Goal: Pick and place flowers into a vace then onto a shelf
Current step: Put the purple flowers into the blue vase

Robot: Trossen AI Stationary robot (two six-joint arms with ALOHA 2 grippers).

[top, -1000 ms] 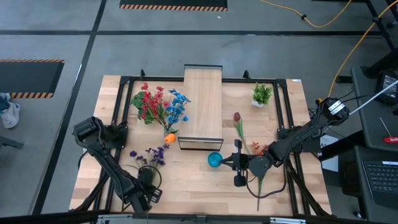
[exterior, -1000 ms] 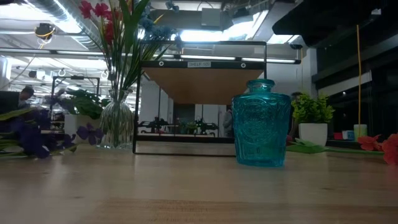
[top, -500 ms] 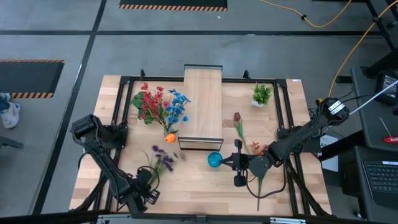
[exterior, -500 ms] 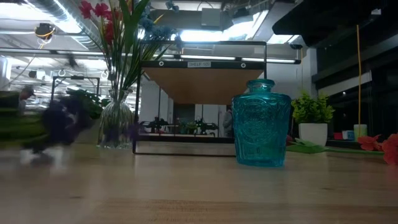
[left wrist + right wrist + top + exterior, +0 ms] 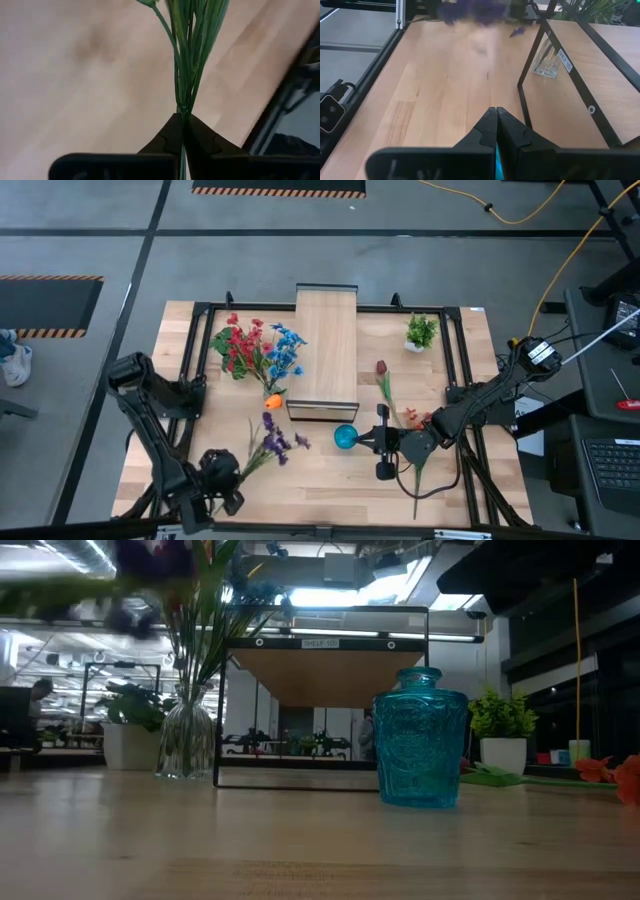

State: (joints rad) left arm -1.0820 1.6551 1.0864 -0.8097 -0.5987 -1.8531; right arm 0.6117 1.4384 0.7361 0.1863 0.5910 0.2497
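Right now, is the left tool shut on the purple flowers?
Yes: the left tool is shut on the purple flowers' green stems, lifted off the table.

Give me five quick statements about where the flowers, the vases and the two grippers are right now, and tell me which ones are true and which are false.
1. The left gripper is shut on the purple flower stem. True.
2. The teal vase stands on top of the shelf. False: it stands on the tabletop, in front of the shelf's near end.
3. The clear glass vase already holds red and blue flowers. True.
4. The right gripper is wide open. False: its fingers are shut.
5. The dark red tulip is in the teal vase. False: it lies on the table right of the shelf.
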